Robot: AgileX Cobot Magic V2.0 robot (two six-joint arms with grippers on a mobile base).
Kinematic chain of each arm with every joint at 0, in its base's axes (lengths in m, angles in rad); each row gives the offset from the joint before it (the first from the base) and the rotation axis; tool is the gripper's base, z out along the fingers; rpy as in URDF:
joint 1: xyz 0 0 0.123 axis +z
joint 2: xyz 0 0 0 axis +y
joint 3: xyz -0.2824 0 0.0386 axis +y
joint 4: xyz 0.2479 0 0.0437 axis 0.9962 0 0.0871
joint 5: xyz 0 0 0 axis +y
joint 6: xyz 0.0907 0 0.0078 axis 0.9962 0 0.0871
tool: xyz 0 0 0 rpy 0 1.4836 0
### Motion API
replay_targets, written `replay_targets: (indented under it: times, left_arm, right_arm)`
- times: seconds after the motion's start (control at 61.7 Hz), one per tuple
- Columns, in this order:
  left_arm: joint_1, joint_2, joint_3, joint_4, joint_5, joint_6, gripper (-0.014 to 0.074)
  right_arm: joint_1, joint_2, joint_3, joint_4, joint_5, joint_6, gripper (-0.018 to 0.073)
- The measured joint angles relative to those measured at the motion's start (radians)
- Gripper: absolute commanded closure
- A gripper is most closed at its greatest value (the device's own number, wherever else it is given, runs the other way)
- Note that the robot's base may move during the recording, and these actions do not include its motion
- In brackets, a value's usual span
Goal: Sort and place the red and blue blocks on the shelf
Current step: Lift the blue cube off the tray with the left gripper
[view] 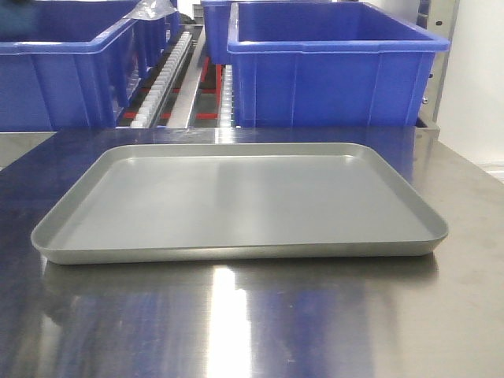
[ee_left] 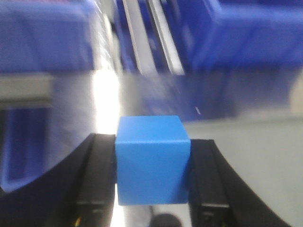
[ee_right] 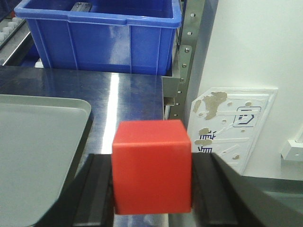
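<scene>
From the front-facing view, a flat grey metal tray point(view: 236, 253) with a low rolled rim lies on a brushed stainless-steel table point(view: 252, 331), and nothing sits in it. Behind the table stand two big blue plastic bins, one at the left point(view: 63, 79) and one at the right point(view: 331, 79), with a sloping track of white rollers point(view: 161, 79) between them. Of the arms and blocks, only a blurred part of the left gripper with the blue block shows in this view, at the top left corner. In the left wrist view, the left gripper point(ee_left: 152, 170) is clenched on the small medium-blue matte cube point(ee_left: 151, 161). Its black fingers point(ee_left: 99, 175) press against the cube's two side faces, and the cube's top edge stands above the fingertips. Everything behind is blurred, showing only blue masses, pale slanting rails and a bright glare on metal, so what lies under the cube cannot be told. In the right wrist view, the right gripper point(ee_right: 151, 184) grasps the small bright-red matte cube point(ee_right: 151, 165) in the same way, with black fingers point(ee_right: 97, 189) tight on both sides. The cube is held up off the steel table point(ee_right: 118, 94), just to the right of the grey tray's point(ee_right: 38, 142) corner. Beyond it stand a blue bin point(ee_right: 99, 38) and a perforated steel post point(ee_right: 185, 56), and a white, stained panel point(ee_right: 232, 127) leans at the right.
</scene>
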State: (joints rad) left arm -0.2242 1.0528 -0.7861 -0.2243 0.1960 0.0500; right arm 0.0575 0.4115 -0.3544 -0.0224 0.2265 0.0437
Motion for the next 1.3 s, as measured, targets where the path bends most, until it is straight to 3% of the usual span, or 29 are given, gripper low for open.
replay_targets:
  times: [0.162, 0.356, 0.551, 1.296]
  left_arm:
    - [0.088, -0.215, 0.153, -0.002, -0.092, 0.008, 0.0473]
    - [0.16, -0.428, 0.279, -0.002, -0.107, 0.044, 0.0473]
    - [0.164, -0.547, 0.343, -0.002, -0.107, 0.13, 0.0473]
    - [0.164, -0.58, 0.351, -0.002, -0.111, 0.138, 0.0473]
  right_arm:
    - [0.0, 0.0, 0.0, 0.0, 0.0, 0.0, 0.0228]
    - [0.0, 0.0, 0.0, 0.0, 0.0, 0.0, 0.0228]
    - [0.0, 0.0, 0.0, 0.0, 0.0, 0.0, 0.0228]
    - [0.0, 0.0, 0.0, 0.0, 0.0, 0.0, 0.0228]
